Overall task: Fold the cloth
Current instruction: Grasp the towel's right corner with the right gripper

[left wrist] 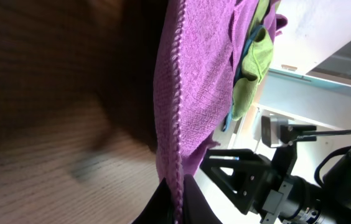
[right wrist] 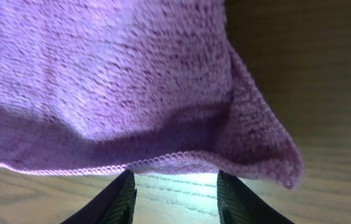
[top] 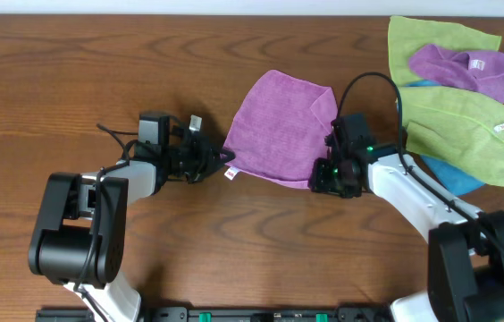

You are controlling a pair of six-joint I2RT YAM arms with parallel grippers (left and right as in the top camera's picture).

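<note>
The cloth point(top: 279, 125), pinkish-purple and roughly square, lies on the wooden table point(top: 73, 72) at its centre, with a small white tag point(top: 231, 173) at its near-left corner. My left gripper point(top: 222, 158) is shut on that corner. In the left wrist view the stitched hem of the cloth point(left wrist: 188, 93) runs down into the pinched fingertips of the left gripper point(left wrist: 177, 208). My right gripper point(top: 322, 171) is at the cloth's near-right corner. In the right wrist view the right gripper point(right wrist: 174, 183) stands open, the cloth's hem point(right wrist: 163, 158) draped just at its tips and bare table in the gap.
At the back right lies a pile of two lime-green cloths point(top: 466, 134), a darker violet cloth point(top: 462, 67) with a white label, and something blue point(top: 457, 177) beneath. The right arm point(left wrist: 275, 180) shows beyond the cloth in the left wrist view.
</note>
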